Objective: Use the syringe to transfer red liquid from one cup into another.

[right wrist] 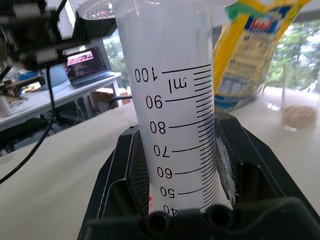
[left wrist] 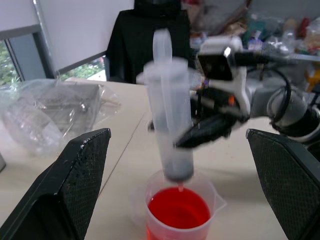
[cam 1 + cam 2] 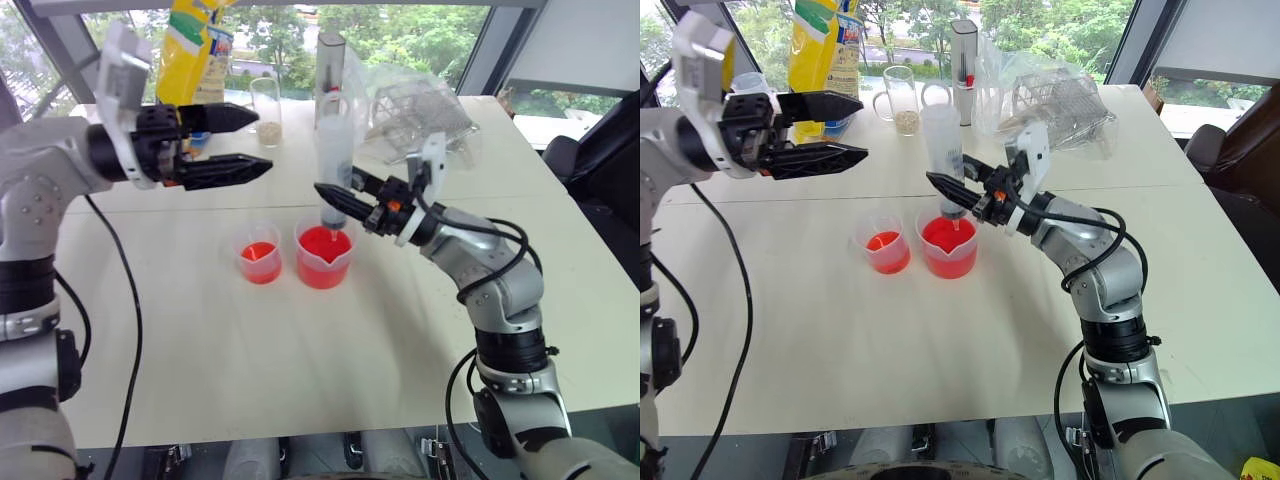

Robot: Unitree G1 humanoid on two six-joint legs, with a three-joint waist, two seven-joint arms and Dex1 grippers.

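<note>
We see the large clear plastic syringe (image 3: pixel 332 150) standing upright over the wider clear spouted measuring cup (image 3: pixel 324 256), its small tip pointing down just above the bright red-orange liquid (image 3: pixel 326 243) inside. Its thick barrel looks empty, with black graduation marks printed along it, the dark plunger seal sits low near the tip, and the plunger rod rises above the flange. The right gripper (image 3: pixel 337 204) clamps the lower barrel from the side, its two black fingers closed tight against the plastic.

Just to the left of the spouted cup, close but apart from it, stands the smaller, narrower clear plastic cup (image 3: pixel 260 253), which holds a shallower layer of the same red liquid. The left gripper (image 3: pixel 250 143) hangs above and to the left of both cups, pointing toward the syringe with its fingers spread wide and nothing between them.

Both cups sit near the middle of the white table (image 3: pixel 250 360), and we see broad bare surface from them to the near edge and to either side. Further back stand a glass mug with a handle (image 3: pixel 904 100), a yellow bag (image 3: pixel 192 50), a tall silver cylinder (image 3: pixel 964 70) and a crumpled clear plastic bag over a wire basket (image 3: pixel 415 115).
</note>
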